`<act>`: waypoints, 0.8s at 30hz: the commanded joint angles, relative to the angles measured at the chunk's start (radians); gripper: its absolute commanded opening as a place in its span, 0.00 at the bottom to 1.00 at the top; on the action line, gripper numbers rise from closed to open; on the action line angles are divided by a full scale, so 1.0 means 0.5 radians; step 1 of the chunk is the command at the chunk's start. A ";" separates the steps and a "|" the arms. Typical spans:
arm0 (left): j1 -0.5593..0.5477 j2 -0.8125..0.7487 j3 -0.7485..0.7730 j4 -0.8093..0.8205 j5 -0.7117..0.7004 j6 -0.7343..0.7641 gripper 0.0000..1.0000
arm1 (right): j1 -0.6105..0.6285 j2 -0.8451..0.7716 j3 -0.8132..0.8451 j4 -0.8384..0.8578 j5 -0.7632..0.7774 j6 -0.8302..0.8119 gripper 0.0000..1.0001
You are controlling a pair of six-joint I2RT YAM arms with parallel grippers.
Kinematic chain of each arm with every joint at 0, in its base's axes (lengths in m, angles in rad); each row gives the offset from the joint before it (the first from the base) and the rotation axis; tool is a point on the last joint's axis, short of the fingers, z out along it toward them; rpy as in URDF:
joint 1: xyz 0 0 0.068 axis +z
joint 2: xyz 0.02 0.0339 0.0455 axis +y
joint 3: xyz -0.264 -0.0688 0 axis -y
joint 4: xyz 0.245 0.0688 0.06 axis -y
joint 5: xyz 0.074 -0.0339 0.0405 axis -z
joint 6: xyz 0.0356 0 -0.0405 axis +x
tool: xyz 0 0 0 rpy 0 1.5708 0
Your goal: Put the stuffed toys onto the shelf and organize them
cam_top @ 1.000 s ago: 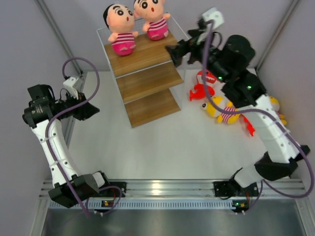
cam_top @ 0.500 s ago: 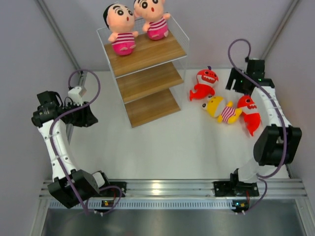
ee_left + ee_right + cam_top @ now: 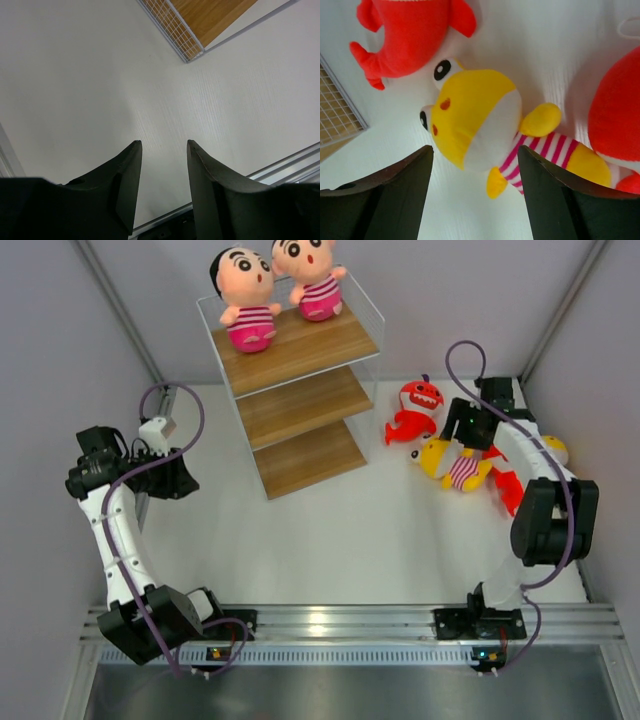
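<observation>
the right tool (image 3: 475, 150) hangs just over the yellow doll (image 3: 470, 125), released, its two dark fingers (image 3: 395, 195) spread wide with the doll's head showing between them. nothing is grasped, and i cannot tell whether the tips touch the plush. from above, the right tool (image 3: 462, 425) sits at the head end of the yellow doll (image 3: 440, 458), which lies flat on the white surface (image 3: 350, 540) in its pink-and-white striped top, to the right of the shelf.

just beyond the doll's head lies a red shark (image 3: 415, 30), between the doll and the shelf (image 3: 300, 405), with a little white surface showing between shark (image 3: 415, 405) and doll. on the doll's other side a second red shark (image 3: 505, 480) lies close against it, partly under the right arm. a second yellow doll (image 3: 555, 452) peeks out behind that arm, near the right wall.

the left tool (image 3: 164, 145) is released too, with a clear gap between its fingers and only bare surface under it. it hovers at the left side of the surface, well apart from every toy, with a corner of the shelf (image 3: 210, 15) at the top of its view.

on the shelf's top board sit a boy doll (image 3: 245, 300) and a second boy doll (image 3: 312, 280), upright and side by side, a small gap between their bodies. the two lower boards are bare.
</observation>
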 commanded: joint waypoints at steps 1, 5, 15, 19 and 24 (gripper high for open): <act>0.008 -0.013 0.023 0.064 0.038 -0.016 0.47 | 0.026 0.076 -0.005 0.237 -0.057 0.148 0.71; 0.011 -0.010 0.023 0.061 0.038 -0.019 0.47 | 0.130 0.233 0.066 0.274 0.019 0.241 0.73; 0.008 -0.019 0.026 0.061 0.051 -0.022 0.47 | 0.186 0.199 -0.115 0.329 0.315 0.275 0.19; 0.011 -0.022 0.032 0.061 0.063 -0.032 0.47 | 0.195 -0.091 -0.179 0.341 0.272 0.287 0.00; 0.011 -0.038 0.023 0.061 0.090 -0.032 0.47 | 0.256 -0.631 -0.268 0.396 0.225 0.357 0.00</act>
